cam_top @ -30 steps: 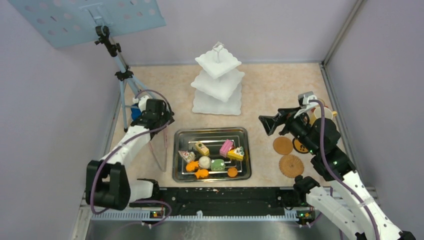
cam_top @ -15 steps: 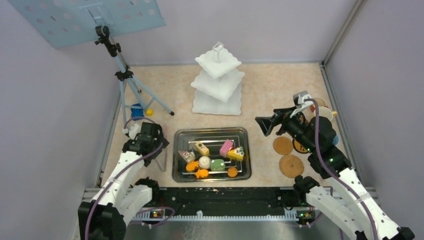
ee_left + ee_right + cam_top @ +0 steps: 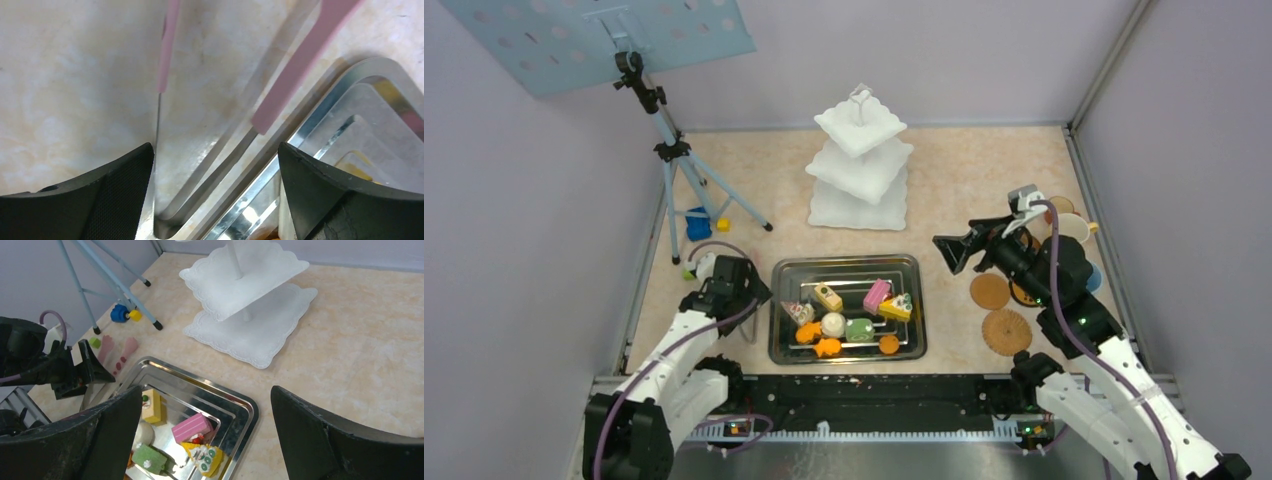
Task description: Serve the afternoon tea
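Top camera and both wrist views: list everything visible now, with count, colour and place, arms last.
three-tier stand: one, white, back centre.
steel tray: one, silver, front centre.
toy pastries: about nine, orange, green, pink, yellow, cream, in the tray.
coasters: two in clear view, brown, right of the tray.
mugs: count unclear, mostly hidden behind the right arm, right edge.
tongs: one, pink, left of the tray.
tripod: one, light blue with perforated panel, back left.
small blocks: blue and yellow, by the tripod's foot.
left gripper: open, straddling the tongs.
right gripper: open, empty, raised right of the tray.
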`<state>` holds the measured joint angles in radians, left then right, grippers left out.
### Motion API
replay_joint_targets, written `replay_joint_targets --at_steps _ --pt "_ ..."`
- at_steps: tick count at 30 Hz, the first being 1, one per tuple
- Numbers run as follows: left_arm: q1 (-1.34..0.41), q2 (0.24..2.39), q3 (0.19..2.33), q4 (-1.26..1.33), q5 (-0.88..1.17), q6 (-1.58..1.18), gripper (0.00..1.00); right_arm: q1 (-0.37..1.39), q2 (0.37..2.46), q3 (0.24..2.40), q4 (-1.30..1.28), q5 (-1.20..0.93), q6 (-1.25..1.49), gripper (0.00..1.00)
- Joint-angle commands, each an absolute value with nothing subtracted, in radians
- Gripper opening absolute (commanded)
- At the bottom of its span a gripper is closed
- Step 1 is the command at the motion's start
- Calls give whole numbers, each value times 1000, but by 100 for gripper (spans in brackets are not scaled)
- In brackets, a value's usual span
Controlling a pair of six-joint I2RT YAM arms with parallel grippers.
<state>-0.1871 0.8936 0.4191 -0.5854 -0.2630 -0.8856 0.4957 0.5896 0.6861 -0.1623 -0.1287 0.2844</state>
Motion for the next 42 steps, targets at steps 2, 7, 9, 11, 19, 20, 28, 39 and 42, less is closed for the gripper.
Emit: replay_joint_targets --at_steps 2,7,9,11,19,20,28,39,42 --pt "-192 953 414 -446 -282 -858 97 504 605 684 -113 -143 297 97" --pt "-190 1060 440 -367 -311 -867 91 503 610 683 -100 -146 305 97" --pt "-190 1107 443 -335 -328 -865 88 503 610 684 -96 -148 308 97" --pt "-190 1153 449 -315 -346 -865 84 503 612 684 -97 -150 309 97" --pt "-192 1208 451 -325 -334 -916 89 504 616 681 -101 -147 311 97" --pt "-192 1193 439 -325 -326 -924 91 503 615 680 -98 -148 312 97" --pt "-191 1216 418 -318 -288 -931 93 503 632 673 -71 -171 334 96" --pt "-192 1433 561 -440 -285 -881 89 503 622 670 -64 -166 349 95" --pt "-192 1432 561 -436 -297 -882 87 503 621 670 -57 -163 353 95"
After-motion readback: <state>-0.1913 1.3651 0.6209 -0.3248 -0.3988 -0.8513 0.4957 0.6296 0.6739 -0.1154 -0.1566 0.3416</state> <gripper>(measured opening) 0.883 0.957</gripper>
